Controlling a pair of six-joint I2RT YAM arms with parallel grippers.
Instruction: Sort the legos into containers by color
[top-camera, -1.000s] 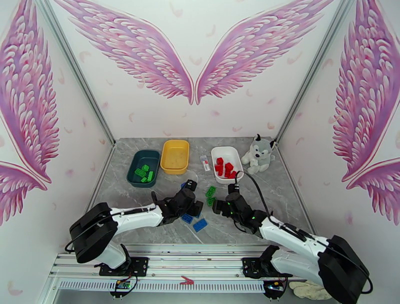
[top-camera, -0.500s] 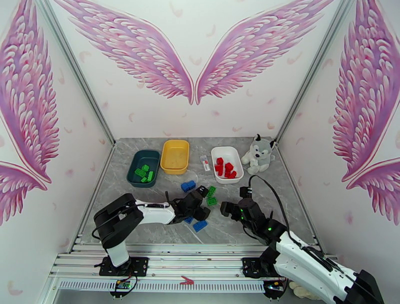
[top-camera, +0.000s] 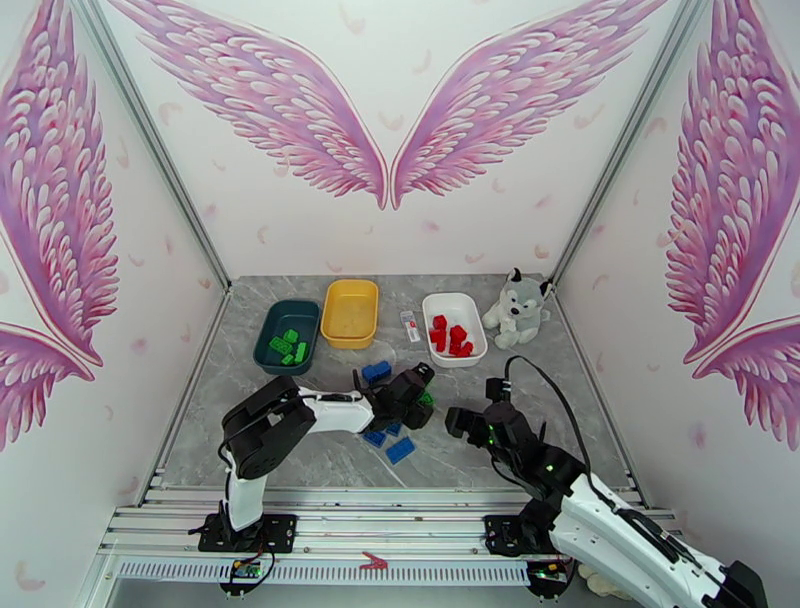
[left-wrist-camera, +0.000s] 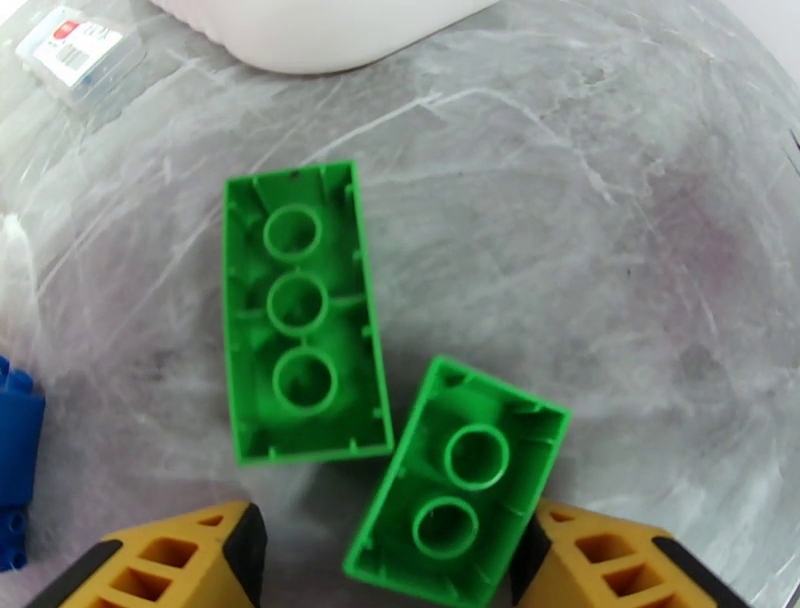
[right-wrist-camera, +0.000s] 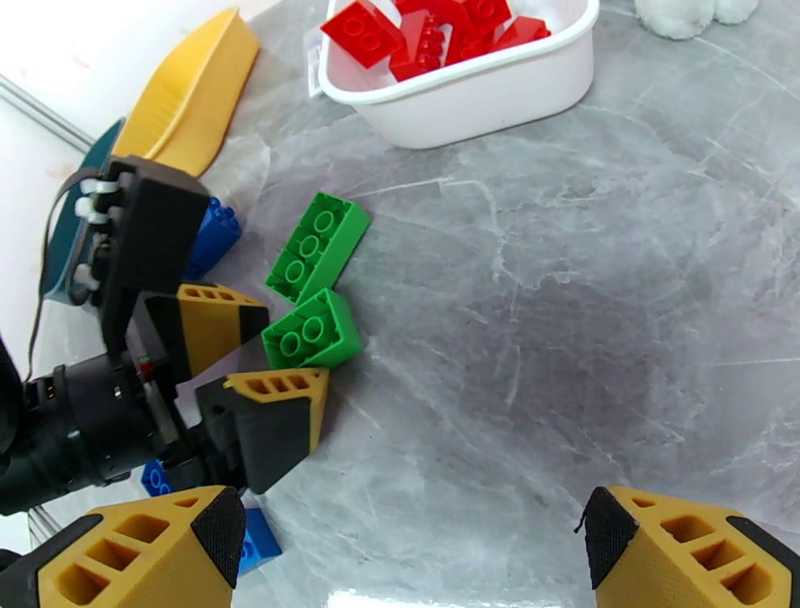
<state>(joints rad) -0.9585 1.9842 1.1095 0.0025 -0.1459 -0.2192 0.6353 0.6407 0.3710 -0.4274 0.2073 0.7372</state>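
Observation:
Two green legos lie hollow side up on the grey table, a long one and a short one. My left gripper is open, and the near end of the short green lego sits between its fingertips. My right gripper hangs open over bare table, to the right of them. Blue legos lie by the left gripper. The dark teal tray holds green legos, the white tray holds red ones, and the yellow tray looks bare.
A plush husky sits right of the white tray. A small white-and-red tube-like item lies between the yellow and white trays. More blue legos lie under the left arm. Bare table spreads around the right gripper.
The left arm has reached right and farther out, bringing its open gripper up to the green legos. The right arm has drawn back toward the near right.

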